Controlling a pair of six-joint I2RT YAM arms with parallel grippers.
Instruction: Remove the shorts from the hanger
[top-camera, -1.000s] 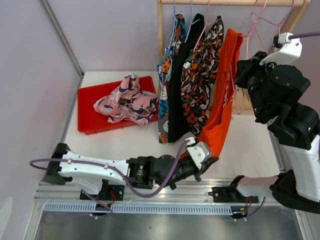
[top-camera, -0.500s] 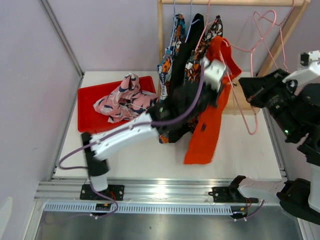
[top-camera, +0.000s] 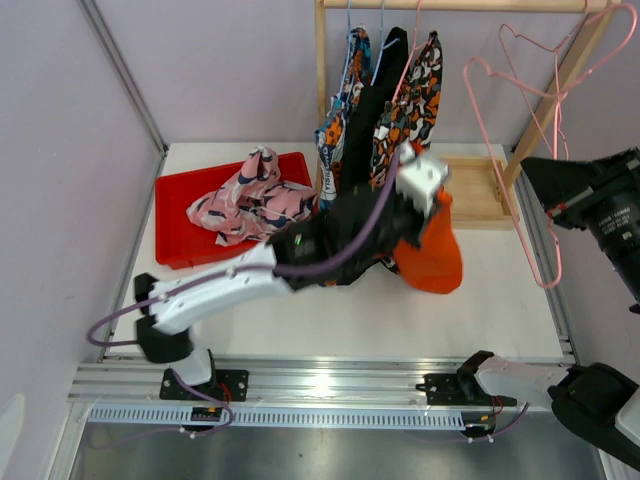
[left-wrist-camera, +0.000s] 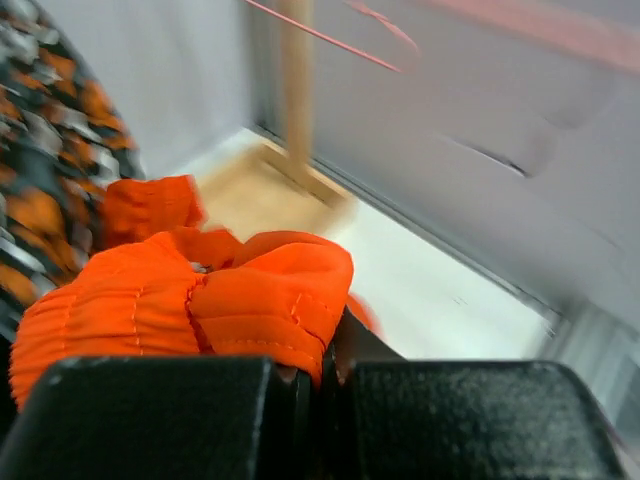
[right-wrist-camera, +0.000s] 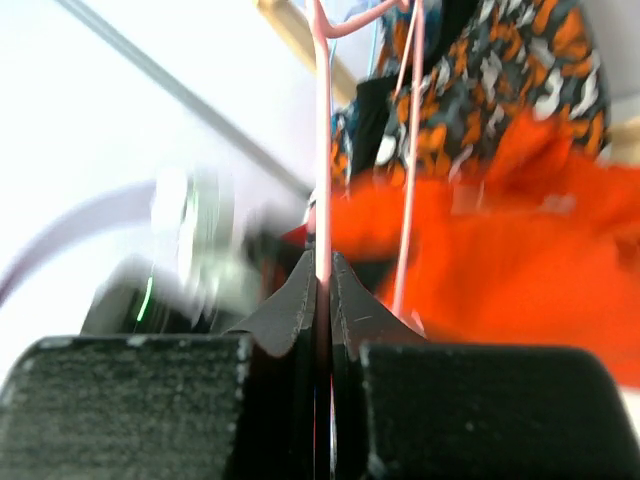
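Observation:
My left gripper (top-camera: 418, 212) is shut on the plain orange shorts (top-camera: 432, 252), bunched and held high over the table, off their hanger. In the left wrist view the orange fabric (left-wrist-camera: 200, 300) is pinched between my jaws (left-wrist-camera: 325, 365). My right gripper (top-camera: 546, 192) is shut on the bare pink wire hanger (top-camera: 557, 240), held out right of the rack; its wire (right-wrist-camera: 322, 150) runs between my closed jaws (right-wrist-camera: 322, 290). Blue printed (top-camera: 335, 110), black (top-camera: 360, 130) and blotched shorts (top-camera: 415, 95) hang on the rack. Pink printed shorts (top-camera: 250, 200) lie in the red tray (top-camera: 175, 255).
The wooden rack has a top bar (top-camera: 460, 5) and a base (top-camera: 475, 190) at the table's back right. My left arm reaches diagonally across the middle of the table. A purple wall stands at the left and back.
My left gripper pulled the orange shorts off the pink hanger, bunching them. My right gripper swung the now bare hanger to the right, away from the rack.

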